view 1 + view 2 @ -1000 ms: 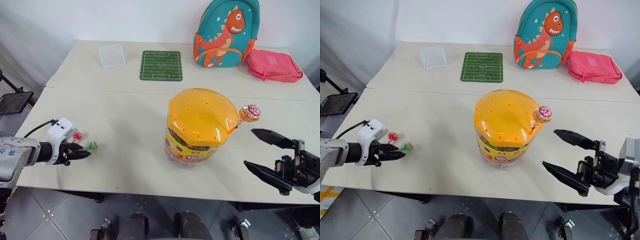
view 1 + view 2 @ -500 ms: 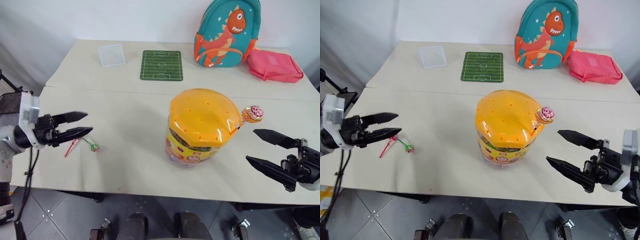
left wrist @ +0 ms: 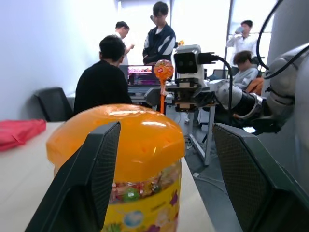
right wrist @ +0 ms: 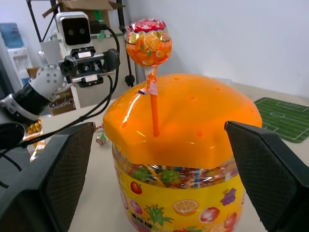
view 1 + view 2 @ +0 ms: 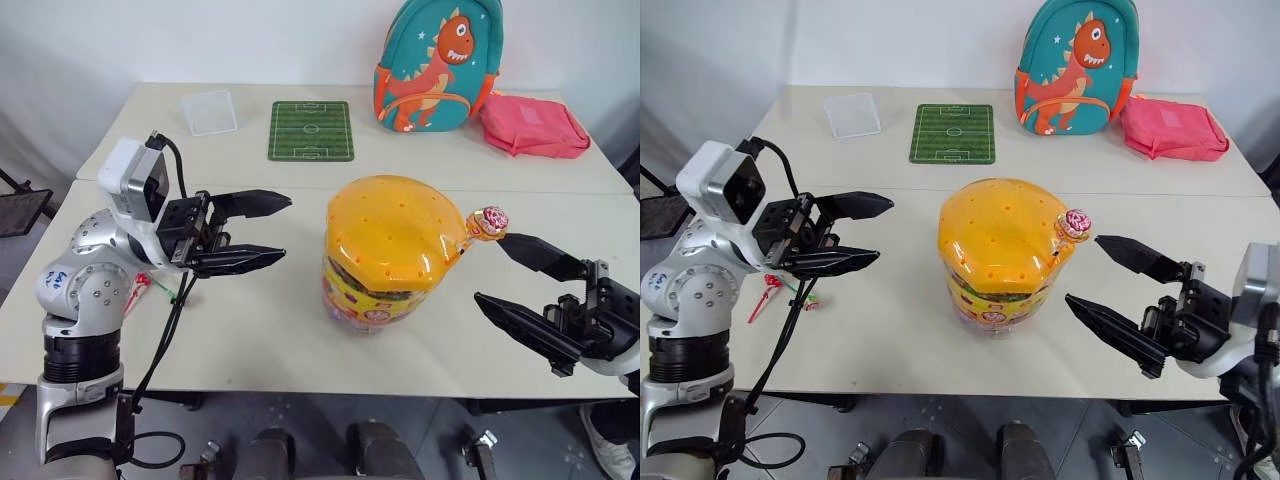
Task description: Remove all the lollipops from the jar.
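The jar (image 5: 398, 255) is standing on the front part of the bench (image 5: 290, 320), and everything here is arranged around it. One lollipop with an orange stick (image 5: 487, 223) is standing in a hole at the right edge of the jar's orange lid (image 5: 400, 228), so its wrapped head is rising free above the dome where fingers can reach it. The right hand (image 5: 522, 283) is waiting just to the right of the jar, with its two fingers spread wide and holding nothing; the upper finger is lying near the candy head, probably so that it can close around the stick. The left hand (image 5: 262, 232) is hovering to the left of the jar, pointing toward it, with its fingers apart and empty too. Two lollipops (image 5: 775, 292) are lying flat on the bench well to the left of the jar, partly hidden behind the left arm. This seems to be the place for the removed ones, so one lollipop is remaining to pull out.
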